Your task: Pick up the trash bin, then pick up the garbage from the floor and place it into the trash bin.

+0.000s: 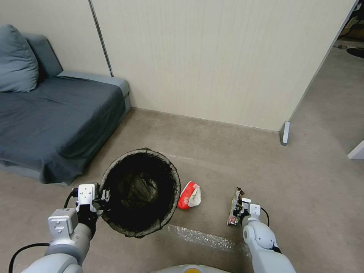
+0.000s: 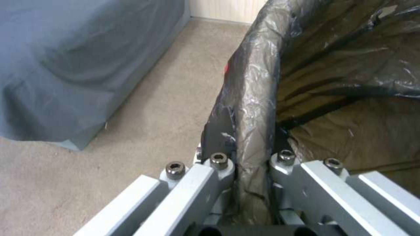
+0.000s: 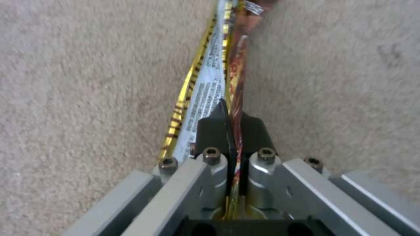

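Left gripper (image 1: 101,198) pinching trash bin (image 1: 141,192) rim at 9 o'clock; right gripper (image 1: 237,211) clamped on wrapper (image 1: 234,206), red carton (image 1: 189,195) between

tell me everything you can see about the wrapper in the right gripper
The wrapper is a thin, flat foil packet, gold-striped along one edge, with a white panel of small print and a reddish-brown side. It stands edge-on, pinched near the middle between the dark fingers of the right gripper, and rests on the carpet, to the right of the red-and-white carton.
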`<state>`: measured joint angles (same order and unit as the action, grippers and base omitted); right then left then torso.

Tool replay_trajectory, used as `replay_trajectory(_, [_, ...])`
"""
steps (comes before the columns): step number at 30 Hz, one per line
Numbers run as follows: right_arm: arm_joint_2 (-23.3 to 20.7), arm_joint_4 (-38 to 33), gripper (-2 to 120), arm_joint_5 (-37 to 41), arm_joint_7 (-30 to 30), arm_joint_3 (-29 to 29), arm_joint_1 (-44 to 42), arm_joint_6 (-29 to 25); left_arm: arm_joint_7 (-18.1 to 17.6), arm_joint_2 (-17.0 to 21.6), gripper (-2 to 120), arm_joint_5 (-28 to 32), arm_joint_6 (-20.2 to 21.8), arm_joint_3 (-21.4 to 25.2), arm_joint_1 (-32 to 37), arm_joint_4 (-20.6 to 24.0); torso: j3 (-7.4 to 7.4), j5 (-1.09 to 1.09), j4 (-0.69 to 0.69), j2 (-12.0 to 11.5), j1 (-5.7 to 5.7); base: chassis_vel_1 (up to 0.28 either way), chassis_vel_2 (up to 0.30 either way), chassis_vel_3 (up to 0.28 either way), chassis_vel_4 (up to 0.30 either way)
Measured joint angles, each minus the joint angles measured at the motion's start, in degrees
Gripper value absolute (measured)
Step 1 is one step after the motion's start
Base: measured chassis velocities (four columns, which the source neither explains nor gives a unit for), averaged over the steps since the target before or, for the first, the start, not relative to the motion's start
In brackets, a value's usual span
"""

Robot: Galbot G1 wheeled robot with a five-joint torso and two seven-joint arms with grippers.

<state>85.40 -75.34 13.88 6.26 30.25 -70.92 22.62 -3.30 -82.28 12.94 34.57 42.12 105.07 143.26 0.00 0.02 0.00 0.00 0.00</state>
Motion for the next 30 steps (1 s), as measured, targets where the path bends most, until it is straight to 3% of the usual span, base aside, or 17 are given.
replay_trajectory(7, [-2.0,-9.7,0,-1.4,0.2,0.7,-2.7,-1.1,0.0,0.0,1,0.3,0.1,-0.1,0.0,0.0,0.00,-0.02,0.00,0.0,0.00,0.000,0.000,0.000,0.000])
replay_trajectory(10, [-4.7,-21.0,0,0.1,0.2,1.2,-4.5,-0.3,0.0,0.2,1,0.3,0.1,-0.3,0.0,0.0,0.00,-0.04,0.00,0.0,0.00,0.000,0.000,0.000,0.000])
replay_trajectory(11, [-4.7,-21.0,0,0.1,0.2,1.2,-4.5,-0.3,0.0,0.2,1,0.3,0.1,-0.3,0.0,0.0,0.00,-0.04,0.00,0.0,0.00,0.000,0.000,0.000,0.000])
replay_trajectory(19, [-11.1,-43.4,0,9.0,-2.2,1.2,-5.3,5.0,0.1,0.9,1,0.3,0.5,-0.6,0.0,0.0,0.00,-0.05,0.01,0.0,0.00,0.000,0.000,0.000,0.000])
replay_trajectory(24, [-13.6,-49.3,0,11.9,-3.7,-0.4,-4.5,6.3,0.1,1.6,1,0.2,0.7,-0.7,0.0,0.0,0.00,-0.03,0.00,0.0,0.00,0.000,0.000,0.000,0.000])
replay_trajectory(30, [-18.0,-52.8,0,15.5,-3.6,-7.6,0.6,7.4,0.1,5.1,1,0.9,1.3,-0.2,-0.3,0.0,0.00,-0.02,0.00,0.0,0.00,0.000,0.000,0.000,0.000])
